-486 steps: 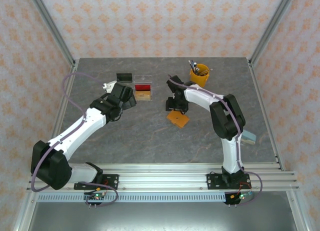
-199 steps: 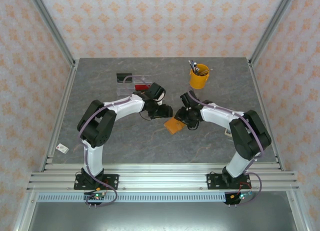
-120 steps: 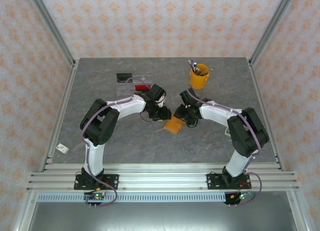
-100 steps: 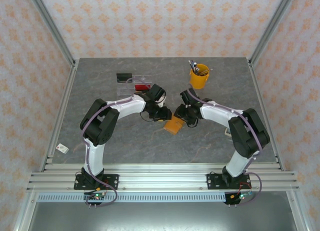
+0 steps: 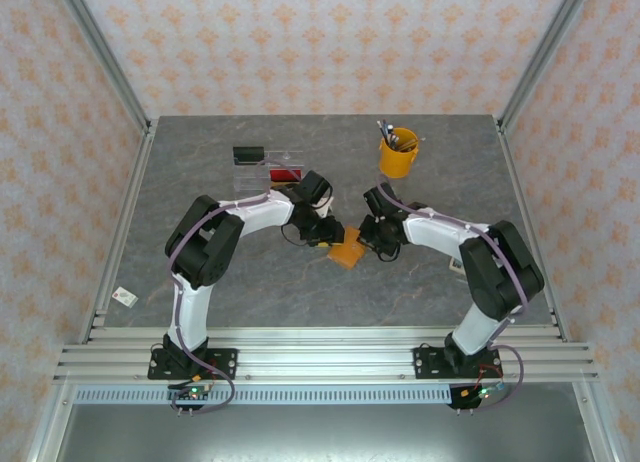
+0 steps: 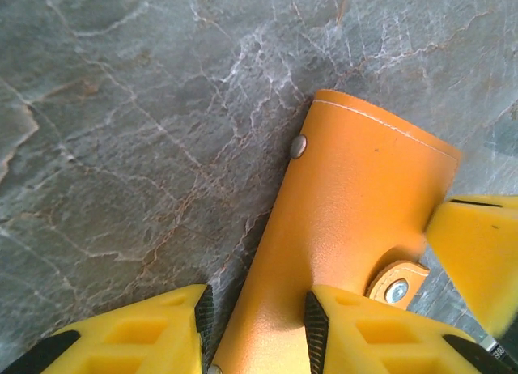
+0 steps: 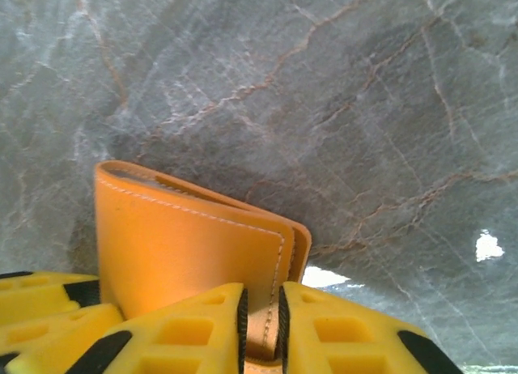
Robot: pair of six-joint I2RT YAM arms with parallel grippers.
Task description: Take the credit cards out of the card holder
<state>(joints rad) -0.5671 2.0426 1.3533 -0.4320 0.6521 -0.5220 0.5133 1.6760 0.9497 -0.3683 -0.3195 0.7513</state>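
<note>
Gripping the card holder from both sides near the middle of the worktop, in front of the clear tray. Closed with the left fingers on one narrow end, orange leather filling the gap between the black pads. Pinched with the right fingers along a thin edge beside the corner, nearly together, with only a sliver of leather between them. From the left wrist, also catching one yellow right finger against the holder's far corner. Folded over, with a snap stud and a strap tab on the outside and the two leaves slightly apart along the top edge. Cannot tell whether lifted or touching the stone. Farther back, in the tray, a red card; in the back left of the tray, a flat black piece. Well apart to the right, a yellow cup of pens. By the near left edge, a small white tag.
</note>
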